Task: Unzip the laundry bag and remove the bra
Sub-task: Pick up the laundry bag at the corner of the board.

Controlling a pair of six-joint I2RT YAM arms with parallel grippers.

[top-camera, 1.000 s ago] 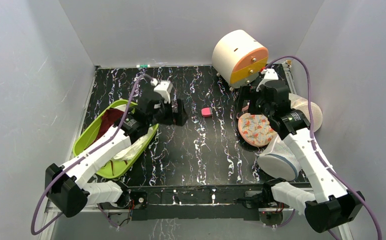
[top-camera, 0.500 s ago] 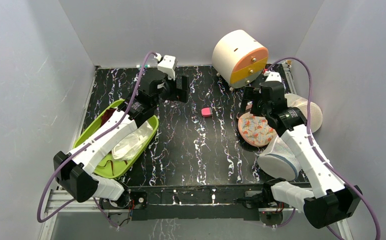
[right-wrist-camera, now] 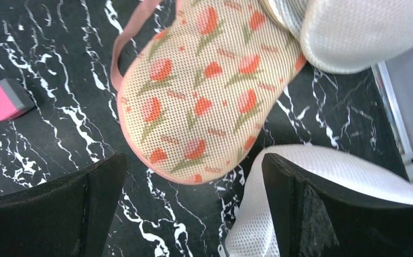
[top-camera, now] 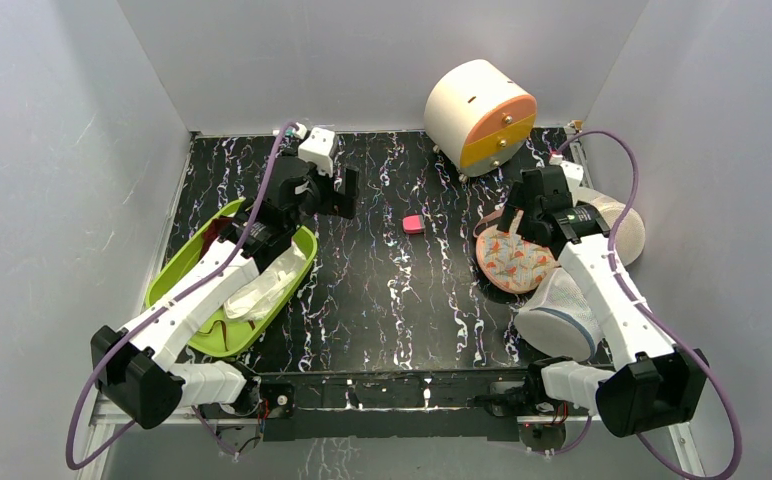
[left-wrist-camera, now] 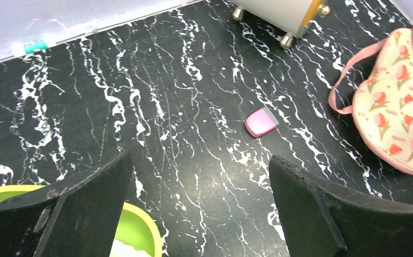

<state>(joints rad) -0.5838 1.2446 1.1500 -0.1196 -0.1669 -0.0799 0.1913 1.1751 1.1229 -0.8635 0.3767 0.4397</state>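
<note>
The laundry bag [top-camera: 265, 288] is a white mesh bag at the right, by my right arm. No bright red bra shows in any view. A dark maroon garment [top-camera: 219, 236] lies in the green tray at the left. My left gripper [top-camera: 340, 192] is open and empty, held above the table behind the tray's far end; in the left wrist view [left-wrist-camera: 200, 166] only bare table lies between its fingers. My right gripper [top-camera: 514, 222] is open and empty over the orange floral fabric piece [top-camera: 512, 258], also seen in the right wrist view [right-wrist-camera: 193, 160].
A pink block [top-camera: 413, 223] lies mid-table. A white and orange drum [top-camera: 479, 115] stands at the back right. A stiff white mesh bag with a bluish rim [top-camera: 559, 315] and another white mesh bag [top-camera: 614, 225] sit by the right wall. The floral piece [right-wrist-camera: 204, 91] touches both.
My left gripper rose from the middle of the table toward the back wall, then shifted a little left. My right gripper drew back to the right, still over the floral piece.
</note>
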